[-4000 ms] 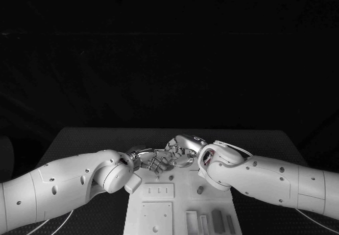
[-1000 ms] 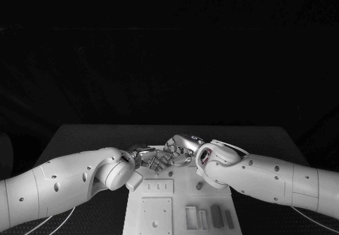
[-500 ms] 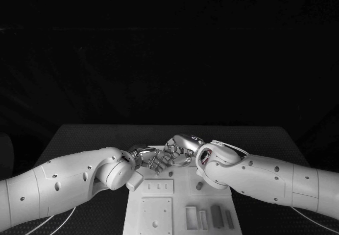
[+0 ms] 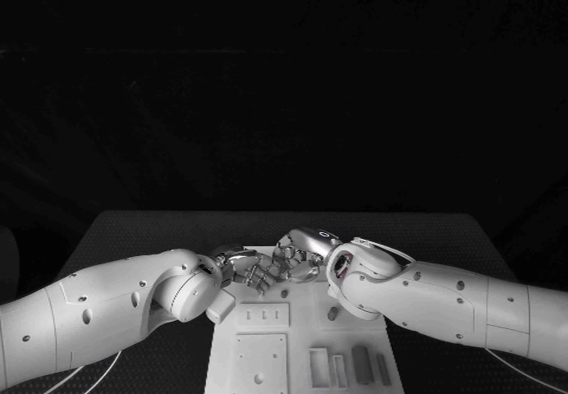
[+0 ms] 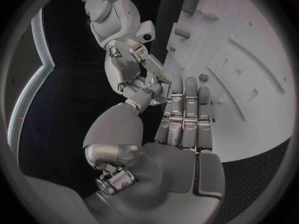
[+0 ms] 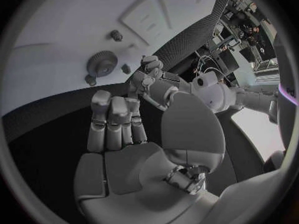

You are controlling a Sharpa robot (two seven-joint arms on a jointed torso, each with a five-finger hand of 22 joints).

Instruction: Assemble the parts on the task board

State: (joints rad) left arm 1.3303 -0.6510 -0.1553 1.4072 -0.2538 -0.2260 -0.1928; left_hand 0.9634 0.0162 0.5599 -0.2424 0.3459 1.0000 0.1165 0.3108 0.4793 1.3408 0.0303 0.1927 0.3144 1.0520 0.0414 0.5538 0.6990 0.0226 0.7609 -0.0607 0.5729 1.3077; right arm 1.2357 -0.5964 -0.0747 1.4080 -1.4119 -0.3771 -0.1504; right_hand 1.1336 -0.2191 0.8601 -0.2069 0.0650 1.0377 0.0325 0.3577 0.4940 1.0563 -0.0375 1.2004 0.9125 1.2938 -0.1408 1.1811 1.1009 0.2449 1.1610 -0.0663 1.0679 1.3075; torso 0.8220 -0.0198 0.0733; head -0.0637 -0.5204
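The white task board (image 4: 296,328) lies lengthwise in the middle of the table. Both hands meet over its far end. My left hand (image 4: 243,268) reaches in with its fingers straight and its palm bare (image 5: 184,129). My right hand (image 4: 305,246) faces it, its fingers bent with nothing in them (image 6: 115,119). A dark gear (image 6: 101,63) lies flat on the board just beyond the right hand's fingertips, with a small peg (image 6: 116,35) standing farther off. The left hand's fingertips (image 6: 149,67) sit close beside the gear. Small pegs (image 5: 182,32) stand near the board's edge.
Closer to me the board carries a small slotted plate (image 4: 267,314), a larger square panel (image 4: 260,361) and several upright bars (image 4: 350,365) at its near right. The black table (image 4: 142,234) stretches out on both sides.
Both hands have stayed together over the board's far end. The left hand's fingers have shifted a little toward the right hand.
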